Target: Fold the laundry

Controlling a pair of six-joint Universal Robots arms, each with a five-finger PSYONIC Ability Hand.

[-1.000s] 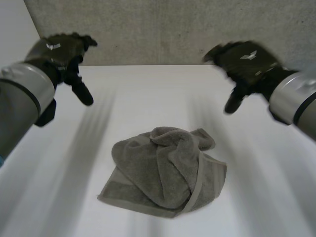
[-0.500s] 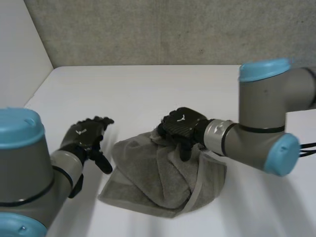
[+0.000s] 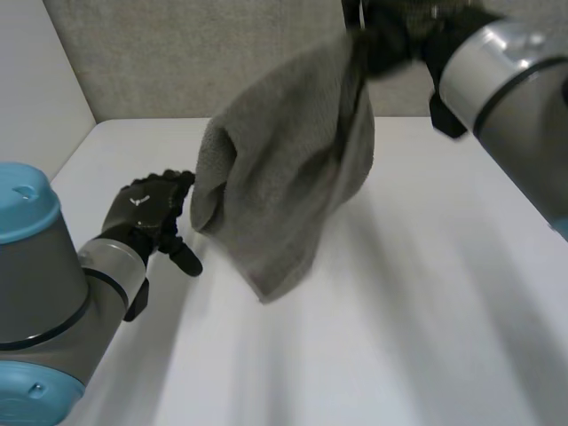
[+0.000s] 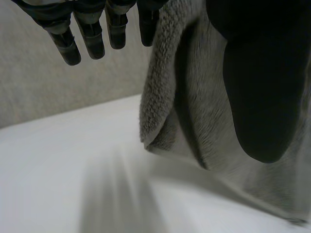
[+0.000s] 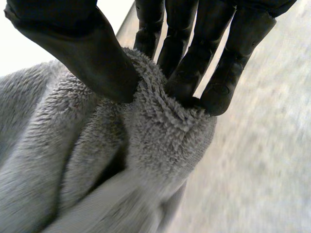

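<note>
Pinches top edge of grey terry towel (image 3: pixel 284 177) in right hand (image 3: pixel 399 35) above white desk (image 3: pixel 426 293), with left hand (image 3: pixel 151 213) open at side edge.

Towel (image 3: pixel 284 169): grey terry cloth, coarse looped pile. Table (image 3: pixel 399 337): smooth, matt white. Wall (image 3: pixel 177 62): rough, speckled grey.

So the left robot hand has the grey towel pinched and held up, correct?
Not quite: it is the right robot hand that has the grey towel pinched and held up. The right wrist view shows its thumb and fingers closed on the cloth.
</note>
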